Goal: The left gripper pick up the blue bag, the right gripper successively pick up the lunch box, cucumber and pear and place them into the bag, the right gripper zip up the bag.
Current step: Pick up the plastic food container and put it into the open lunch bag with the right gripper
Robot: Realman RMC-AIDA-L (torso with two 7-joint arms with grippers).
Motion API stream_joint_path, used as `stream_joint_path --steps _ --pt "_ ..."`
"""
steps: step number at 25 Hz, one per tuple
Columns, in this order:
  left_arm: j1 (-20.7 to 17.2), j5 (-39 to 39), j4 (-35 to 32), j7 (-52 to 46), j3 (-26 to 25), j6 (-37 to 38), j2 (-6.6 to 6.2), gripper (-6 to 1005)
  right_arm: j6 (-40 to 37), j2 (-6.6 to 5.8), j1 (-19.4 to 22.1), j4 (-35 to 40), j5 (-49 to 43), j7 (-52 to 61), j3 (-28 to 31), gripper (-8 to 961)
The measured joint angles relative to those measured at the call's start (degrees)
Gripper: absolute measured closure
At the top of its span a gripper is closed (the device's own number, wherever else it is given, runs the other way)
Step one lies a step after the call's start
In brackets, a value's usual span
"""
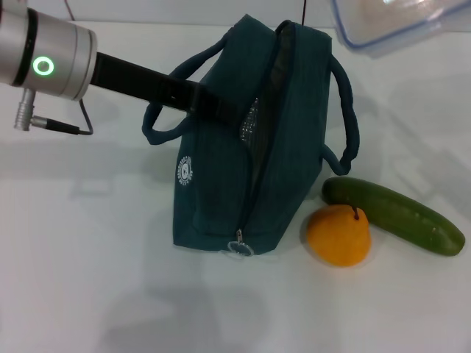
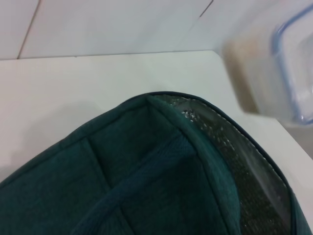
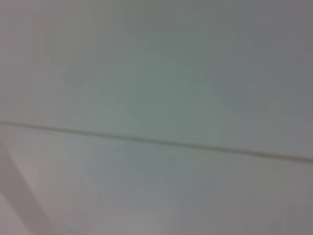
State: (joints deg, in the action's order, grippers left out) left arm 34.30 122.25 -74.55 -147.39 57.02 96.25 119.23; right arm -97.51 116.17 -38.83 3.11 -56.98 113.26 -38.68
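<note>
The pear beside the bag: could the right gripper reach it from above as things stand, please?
Probably yes: the pear sits uncovered on the table, touching the cucumber beside the blue bag; the right gripper itself is out of view.

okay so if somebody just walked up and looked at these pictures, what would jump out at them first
The blue bag in the middle of the white table, its zipper open and silvery lining showing, with the left gripper at its left side by the handle. Next, the bright pear touching the cucumber, just right of the bag. The lunch box hangs to the right of the bag's far end, cut off at the frame's top.
</note>
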Motion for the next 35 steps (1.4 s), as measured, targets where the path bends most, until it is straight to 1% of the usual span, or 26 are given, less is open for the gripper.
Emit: stream_joint_path --steps 5,9,12,16,19,25,29,35 --pt "0.68 0.01 1.21 0.64 0.13 -0.01 0.07 963 -0.22 0.05 -6.15 -1.40 0.03 -0.36 -0.34 863" --pt "2.39 -0.04 3.80 1.42 0.13 -0.03 0.13 962 1.23 0.03 -8.66 -1.89 -0.33 -0.92 -1.41 863" --pt "2.48 -0.23 4.15 1.80 0.09 -0.37 0.14 962 3.30 0.02 -9.72 -3.06 -0.44 -2.34 -3.57 863" --pt "2.20 -0.28 4.14 2.17 -0.21 -1.04 0.13 963 7.44 0.03 -8.73 -4.07 -0.45 -3.64 -7.60 862" --pt "1.89 -0.26 4.19 2.22 -0.42 -2.27 0.13 963 9.14 0.02 -7.44 -4.60 -0.52 -3.70 -9.84 861" --pt "1.57 -0.19 4.25 2.22 -0.51 -3.77 0.13 963 9.67 0.02 -5.59 -4.69 -1.64 -3.73 -11.17 862" --pt "1.55 -0.18 4.25 2.22 -0.51 -3.81 0.13 963 10.73 0.02 -5.30 -4.68 -3.15 -3.75 -11.34 862" --pt "1.55 -0.26 4.22 2.20 -0.51 -3.88 0.13 962 12.02 0.03 -5.30 -3.35 -3.48 -4.86 -13.69 863"
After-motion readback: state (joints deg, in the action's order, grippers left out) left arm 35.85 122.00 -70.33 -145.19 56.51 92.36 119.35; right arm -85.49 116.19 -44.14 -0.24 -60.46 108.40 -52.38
